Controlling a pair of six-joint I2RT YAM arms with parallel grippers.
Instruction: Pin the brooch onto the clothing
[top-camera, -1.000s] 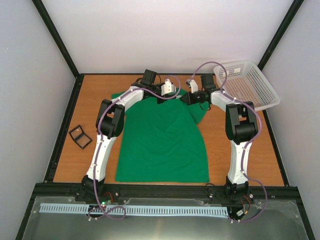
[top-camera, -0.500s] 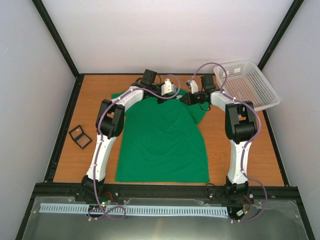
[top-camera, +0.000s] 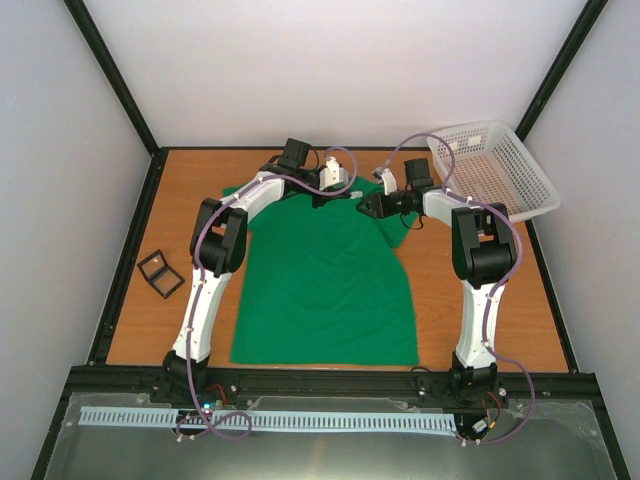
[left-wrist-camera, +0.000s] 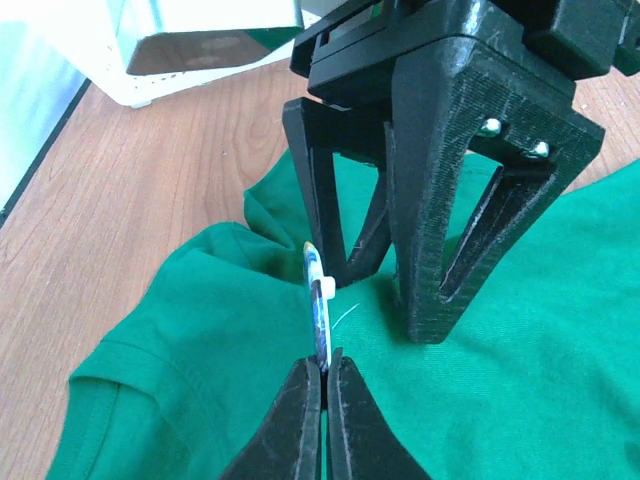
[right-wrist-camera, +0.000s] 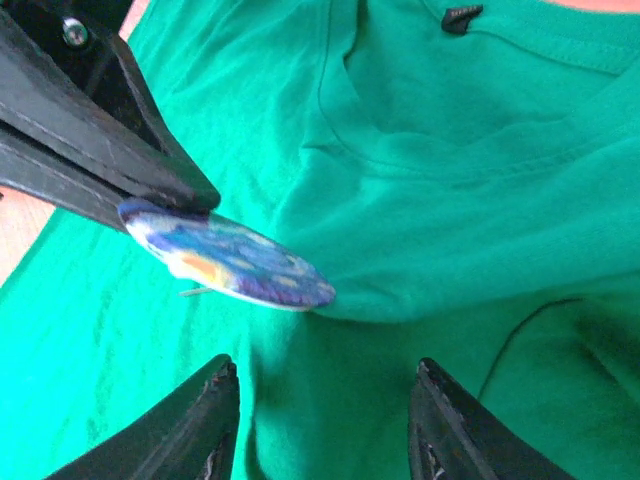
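The green T-shirt (top-camera: 320, 290) lies flat on the table, collar at the far end. My left gripper (left-wrist-camera: 325, 365) is shut on the upper edge of the brooch (left-wrist-camera: 318, 300), a small round blue-patterned badge held edge-up just above the cloth near the collar. In the right wrist view the brooch (right-wrist-camera: 235, 262) hangs from the left fingers (right-wrist-camera: 90, 140), its painted face showing. My right gripper (right-wrist-camera: 325, 385) is open and empty, its fingertips on either side below the brooch, close over the shirt. The dark collar label (right-wrist-camera: 462, 15) lies beyond. From above, both grippers (top-camera: 345, 190) (top-camera: 368, 207) meet at the neckline.
A white mesh basket (top-camera: 495, 170) stands at the far right corner. A small black square-framed case (top-camera: 160, 273) lies on the wood left of the shirt. Black frame rails run along the table's edges.
My right gripper has shifted slightly toward the near side and away from the brooch. The left gripper holds the brooch in nearly the same place.
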